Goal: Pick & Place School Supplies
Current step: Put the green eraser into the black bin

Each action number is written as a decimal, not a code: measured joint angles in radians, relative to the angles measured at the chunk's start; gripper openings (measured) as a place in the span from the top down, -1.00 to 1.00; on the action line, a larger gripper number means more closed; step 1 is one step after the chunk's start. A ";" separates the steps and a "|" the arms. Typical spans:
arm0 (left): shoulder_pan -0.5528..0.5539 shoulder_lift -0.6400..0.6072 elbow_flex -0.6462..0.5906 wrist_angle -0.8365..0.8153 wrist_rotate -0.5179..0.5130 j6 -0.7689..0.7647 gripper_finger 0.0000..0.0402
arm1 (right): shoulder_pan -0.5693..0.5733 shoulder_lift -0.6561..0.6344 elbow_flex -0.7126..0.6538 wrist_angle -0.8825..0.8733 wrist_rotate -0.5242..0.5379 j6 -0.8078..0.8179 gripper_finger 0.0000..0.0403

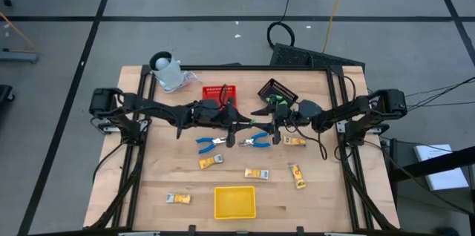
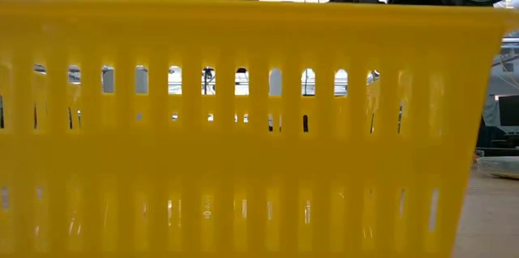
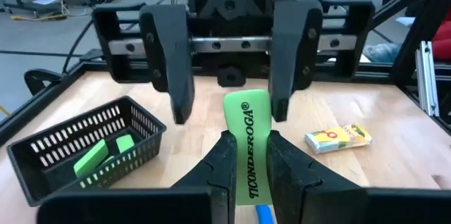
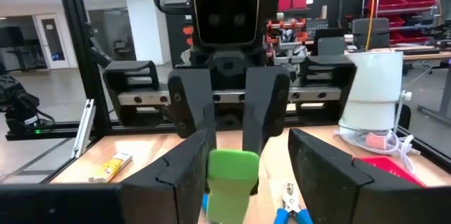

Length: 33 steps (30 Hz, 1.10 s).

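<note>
Now | L gripper (image 3: 250, 175) clamps green block (image 3: 248, 139) – long axis toward open R gripper (image 3: 229, 76)

Low view: yellow basket (image 2: 243, 128) wall fills nearly the whole pic, hides the counter & items; arms cut off at top. Packet (image 1: 178, 199) print too small to read.
</note>
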 joint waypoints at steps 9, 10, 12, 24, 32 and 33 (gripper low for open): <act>0.000 0.003 0.033 -0.040 0.011 0.008 0.75 | 0.000 0.000 0.000 -0.016 -0.002 0.002 0.17; 0.000 0.003 0.033 -0.039 0.011 0.008 0.75 | 0.000 0.000 0.000 -0.014 -0.003 0.001 0.19; 0.000 0.003 0.033 -0.042 0.006 0.008 0.75 | 0.000 0.000 0.000 -0.016 -0.003 0.001 0.24; 0.001 0.003 0.033 -0.042 -0.004 0.017 0.75 | 0.000 -0.001 0.000 -0.018 -0.006 -0.021 0.68; 0.000 0.003 0.033 -0.035 0.002 0.018 0.76 | -0.003 -0.002 0.000 -0.022 -0.070 -0.040 0.68; -0.001 0.003 0.033 -0.034 0.002 0.018 0.76 | -0.004 -0.002 0.000 -0.022 -0.080 -0.041 0.68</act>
